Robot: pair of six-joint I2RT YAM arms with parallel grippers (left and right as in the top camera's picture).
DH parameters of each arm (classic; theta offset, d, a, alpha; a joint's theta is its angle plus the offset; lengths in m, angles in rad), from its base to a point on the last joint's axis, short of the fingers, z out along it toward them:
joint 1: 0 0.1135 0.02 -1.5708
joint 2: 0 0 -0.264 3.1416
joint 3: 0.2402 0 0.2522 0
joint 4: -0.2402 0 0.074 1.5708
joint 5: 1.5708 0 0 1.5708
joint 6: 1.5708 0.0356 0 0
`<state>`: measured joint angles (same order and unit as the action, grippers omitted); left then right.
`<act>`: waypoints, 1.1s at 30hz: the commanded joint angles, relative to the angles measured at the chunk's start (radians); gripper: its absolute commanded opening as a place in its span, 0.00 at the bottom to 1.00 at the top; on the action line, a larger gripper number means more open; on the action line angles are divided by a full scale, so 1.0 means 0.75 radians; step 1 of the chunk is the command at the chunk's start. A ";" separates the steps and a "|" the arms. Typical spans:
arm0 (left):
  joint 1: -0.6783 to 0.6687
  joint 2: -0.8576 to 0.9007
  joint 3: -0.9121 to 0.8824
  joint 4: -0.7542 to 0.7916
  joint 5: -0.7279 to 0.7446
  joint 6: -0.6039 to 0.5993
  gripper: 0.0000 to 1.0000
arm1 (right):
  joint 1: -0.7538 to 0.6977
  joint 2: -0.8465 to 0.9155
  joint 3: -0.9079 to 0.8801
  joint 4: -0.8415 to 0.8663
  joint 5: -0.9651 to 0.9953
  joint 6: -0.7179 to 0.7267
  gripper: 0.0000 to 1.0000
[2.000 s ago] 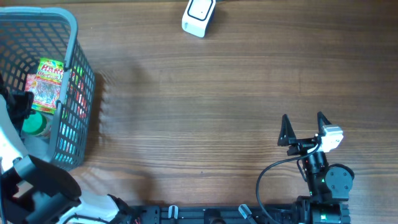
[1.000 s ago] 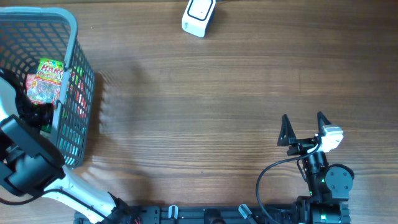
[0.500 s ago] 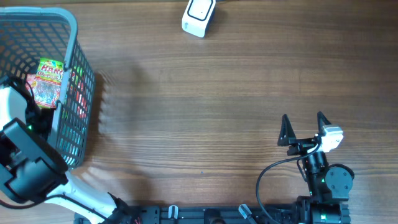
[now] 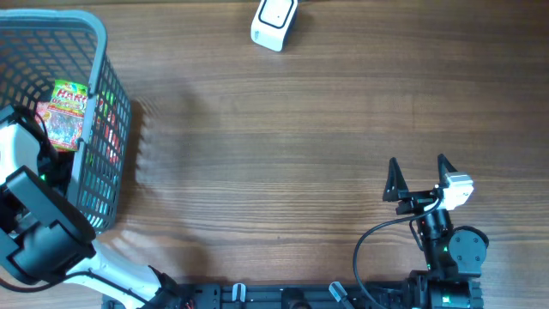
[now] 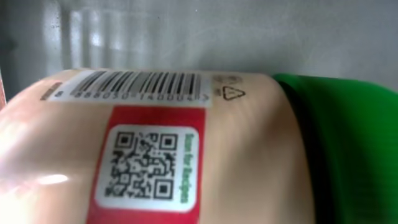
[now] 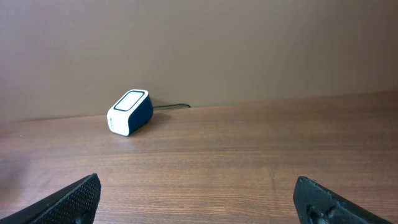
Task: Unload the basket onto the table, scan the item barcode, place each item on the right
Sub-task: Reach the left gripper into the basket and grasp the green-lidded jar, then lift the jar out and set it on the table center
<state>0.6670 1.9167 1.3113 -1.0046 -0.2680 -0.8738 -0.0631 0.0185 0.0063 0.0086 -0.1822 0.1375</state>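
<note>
Green-capped bottle (image 5: 155, 155) lies in the basket (image 4: 110, 137) at nine o'clock, barcode (image 5: 134, 84) facing our left end effector, whose opening we cannot tell, presumably for carrying to the scanner (image 4: 274, 21) at twelve; the right end effector (image 4: 417, 161) sits wide open, empty, at four.

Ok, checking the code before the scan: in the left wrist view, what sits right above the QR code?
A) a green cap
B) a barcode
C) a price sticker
B: the barcode runs along the bottle just above the QR code; the green cap is off to the right.
</note>
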 commanded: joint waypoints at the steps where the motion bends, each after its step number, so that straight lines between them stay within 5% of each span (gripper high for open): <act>1: 0.007 0.054 -0.025 -0.006 -0.019 0.008 0.93 | 0.007 -0.006 -0.002 0.007 0.013 -0.007 1.00; 4: 0.007 0.054 -0.020 -0.002 -0.019 0.008 1.00 | 0.007 -0.006 -0.002 0.007 0.013 -0.008 1.00; 22: 0.007 0.054 0.068 0.003 -0.029 0.008 1.00 | 0.007 -0.006 -0.002 0.007 0.013 -0.008 1.00; 24: 0.007 0.055 0.068 -0.001 -0.029 0.008 0.91 | 0.007 -0.006 -0.002 0.007 0.013 -0.008 1.00; 25: 0.007 0.054 0.068 -0.007 -0.033 0.008 0.78 | 0.007 -0.006 -0.002 0.007 0.013 -0.008 1.00; 33: 0.006 -0.035 0.103 -0.043 -0.052 0.008 0.75 | 0.007 -0.006 -0.002 0.007 0.013 -0.007 1.00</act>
<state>0.6678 1.9324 1.3590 -1.0084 -0.2832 -0.8734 -0.0631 0.0185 0.0063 0.0086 -0.1818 0.1375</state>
